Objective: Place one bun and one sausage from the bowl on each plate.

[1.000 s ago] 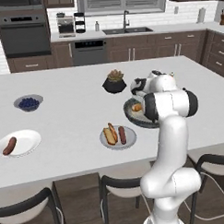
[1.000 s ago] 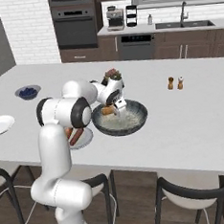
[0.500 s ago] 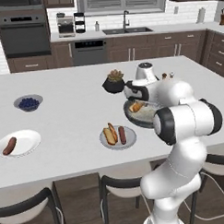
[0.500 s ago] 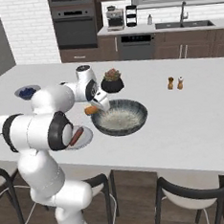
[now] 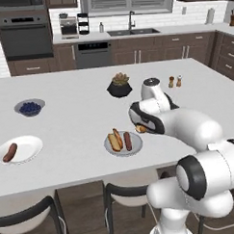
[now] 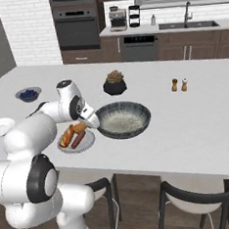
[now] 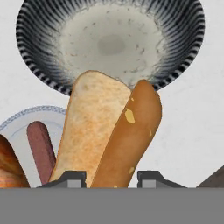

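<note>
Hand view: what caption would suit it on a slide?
Tool shut on a bun, beside the emptied bowl.

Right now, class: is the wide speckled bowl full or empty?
Empty. The bowl shows a bare grey floor; the gripper holds a bun in front of it.

- Bowl [image 7: 39, 48]: glazed ceramic look; dark grey striped wall, paler speckled matt floor.
- Bun [image 7: 92, 127]: dry, toasted crust, finely grainy; tan on the cut face, darker brown on the outer side.
- Sausage [image 7: 40, 148]: smooth, reddish-brown skin with a slight sheen.
- Plate [image 7: 17, 127]: smooth white ceramic look with a blue patterned rim.
- Surface [image 5: 75, 120]: matt, off-white, faintly mottled like stone.
- Claw [image 7: 111, 177]: fingertips [image 7: 72, 178] dark, matt, plastic-like.
</note>
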Robot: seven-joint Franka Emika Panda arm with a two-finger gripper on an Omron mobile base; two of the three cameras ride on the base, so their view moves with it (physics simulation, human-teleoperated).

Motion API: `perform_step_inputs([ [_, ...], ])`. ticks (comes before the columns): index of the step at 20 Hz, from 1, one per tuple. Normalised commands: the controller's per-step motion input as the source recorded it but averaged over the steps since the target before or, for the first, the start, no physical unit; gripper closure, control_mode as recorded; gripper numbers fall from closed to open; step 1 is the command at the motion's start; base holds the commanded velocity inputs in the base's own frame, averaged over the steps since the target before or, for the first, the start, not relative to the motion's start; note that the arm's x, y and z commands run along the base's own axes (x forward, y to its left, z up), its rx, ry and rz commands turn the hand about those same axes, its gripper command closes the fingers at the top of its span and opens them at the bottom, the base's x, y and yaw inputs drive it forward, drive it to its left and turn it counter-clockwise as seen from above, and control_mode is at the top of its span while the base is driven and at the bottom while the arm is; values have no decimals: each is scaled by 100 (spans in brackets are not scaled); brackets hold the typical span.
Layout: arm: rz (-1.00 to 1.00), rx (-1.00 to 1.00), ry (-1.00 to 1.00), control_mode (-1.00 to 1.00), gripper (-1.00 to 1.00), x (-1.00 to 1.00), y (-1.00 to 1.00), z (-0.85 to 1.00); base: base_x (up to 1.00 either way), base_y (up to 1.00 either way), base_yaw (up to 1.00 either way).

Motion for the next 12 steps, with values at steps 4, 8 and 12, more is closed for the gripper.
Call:
perform_step_inputs([
  [4, 0, 1, 0, -100, 100, -31, -1, 0, 0, 0, 0],
  [8, 0, 0, 0, -100, 100, 0, 0, 0, 0, 0, 0],
  [12, 0, 0, 0, 100, 100, 0, 7, 0, -2, 65, 0],
])
